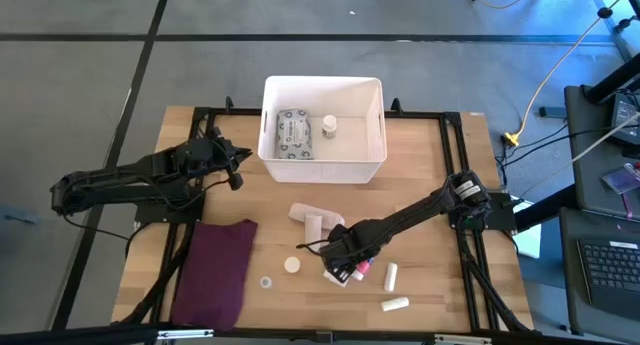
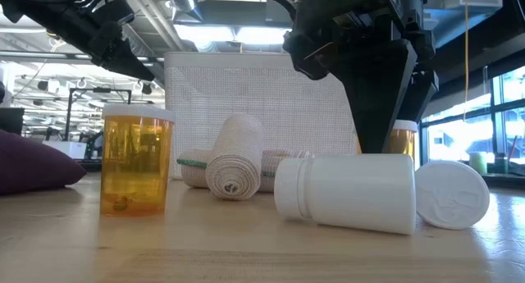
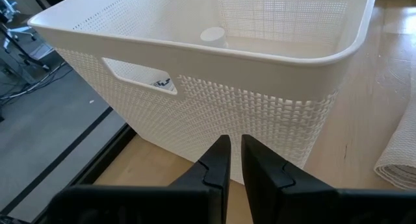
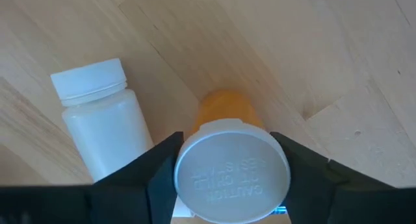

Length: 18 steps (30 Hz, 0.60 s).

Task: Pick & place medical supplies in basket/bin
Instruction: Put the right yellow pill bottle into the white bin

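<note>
One white basket (image 1: 322, 131), two amber vials (image 2: 136, 159), three white bottles (image 1: 391, 276), one maroon cloth (image 1: 215, 270)

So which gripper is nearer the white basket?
Left. The left gripper sits just off the white basket, beside its left wall; the right gripper is down among the loose supplies, around an amber pill bottle.

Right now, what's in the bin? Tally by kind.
Inside the white bin:
grey-green printed packet: 1
small white bottle: 1
Total: 2
</note>
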### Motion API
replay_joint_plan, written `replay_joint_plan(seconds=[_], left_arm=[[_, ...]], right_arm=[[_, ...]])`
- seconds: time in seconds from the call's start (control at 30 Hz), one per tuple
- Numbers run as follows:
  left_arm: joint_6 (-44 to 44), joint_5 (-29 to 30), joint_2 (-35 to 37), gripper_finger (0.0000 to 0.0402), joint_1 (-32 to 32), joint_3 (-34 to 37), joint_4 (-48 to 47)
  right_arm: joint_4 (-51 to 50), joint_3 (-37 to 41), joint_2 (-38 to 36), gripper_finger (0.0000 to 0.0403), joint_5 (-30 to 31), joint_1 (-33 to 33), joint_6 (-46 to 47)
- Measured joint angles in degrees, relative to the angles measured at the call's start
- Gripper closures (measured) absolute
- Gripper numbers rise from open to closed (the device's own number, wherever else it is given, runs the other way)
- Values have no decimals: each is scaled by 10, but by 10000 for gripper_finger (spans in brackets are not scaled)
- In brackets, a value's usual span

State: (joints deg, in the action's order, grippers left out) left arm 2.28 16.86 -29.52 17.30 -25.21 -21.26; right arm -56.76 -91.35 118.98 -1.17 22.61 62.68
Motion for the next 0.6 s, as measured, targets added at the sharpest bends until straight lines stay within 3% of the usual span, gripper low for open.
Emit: replay_joint_plan(seconds=[0.33,0.6], left_arm=[[0,0,0,370,0,0,0],[22,1,0,370,0,0,7]], right_arm=[[-6,-5,-23,196,0,0,0],[-13,-86,-24,193,42,-16,-77]])
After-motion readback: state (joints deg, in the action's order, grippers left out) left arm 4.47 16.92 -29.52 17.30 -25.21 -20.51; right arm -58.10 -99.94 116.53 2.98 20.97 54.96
